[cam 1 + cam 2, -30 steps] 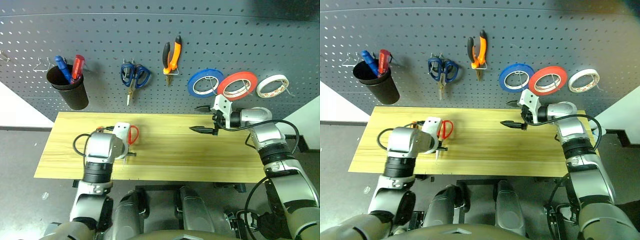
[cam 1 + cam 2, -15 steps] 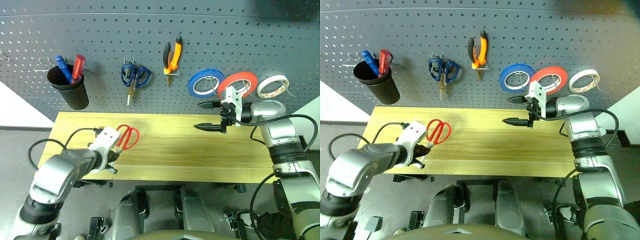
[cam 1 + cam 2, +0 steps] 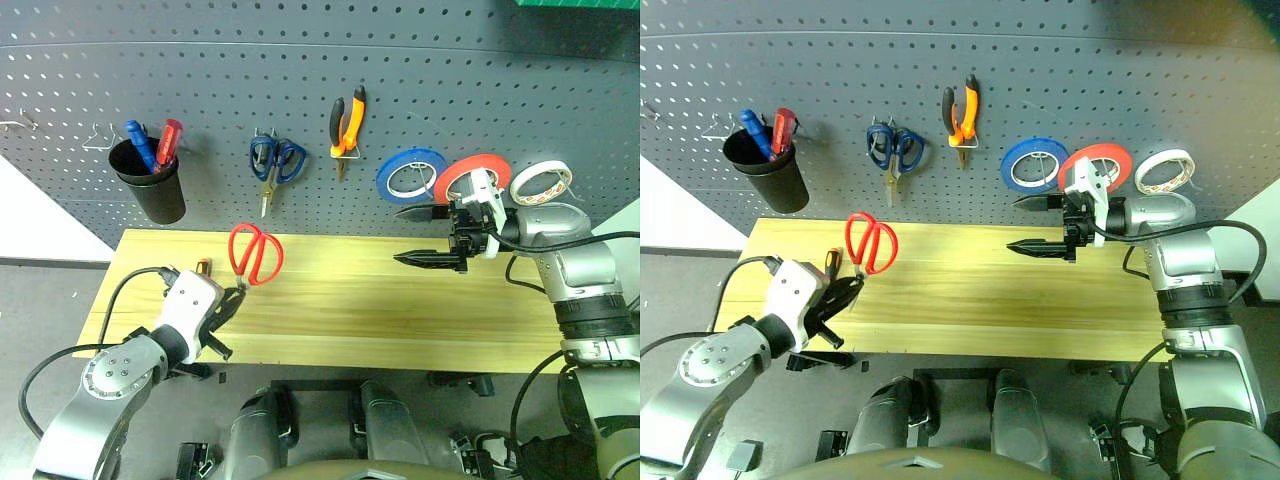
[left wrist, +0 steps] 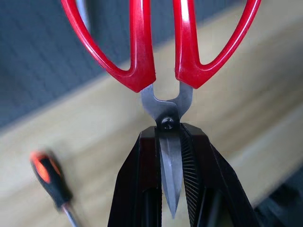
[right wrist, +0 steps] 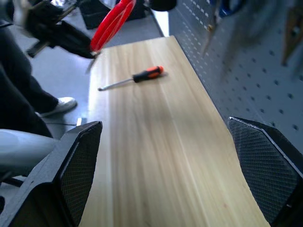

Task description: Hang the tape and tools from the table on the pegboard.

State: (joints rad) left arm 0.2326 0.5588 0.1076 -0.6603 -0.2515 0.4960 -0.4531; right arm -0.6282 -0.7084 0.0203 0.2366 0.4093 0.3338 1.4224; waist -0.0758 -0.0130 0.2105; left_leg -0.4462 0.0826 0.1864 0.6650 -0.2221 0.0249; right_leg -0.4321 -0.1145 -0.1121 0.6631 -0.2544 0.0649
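The left gripper [image 4: 171, 156] pinches red-handled scissors [image 3: 254, 252] by the blades above the table's [image 3: 380, 310] left end, while the right gripper [image 3: 425, 235] hovers spread wide.

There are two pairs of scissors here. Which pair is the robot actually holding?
The red-looped scissors, clamped by their blades in the left tool above the table. The blue-looped scissors hang untouched on the pegboard.

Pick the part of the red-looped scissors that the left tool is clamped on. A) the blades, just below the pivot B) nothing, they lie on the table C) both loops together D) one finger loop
A: the left tool pinches the blades of the scissors, with the red loops standing free beyond its fingertips.
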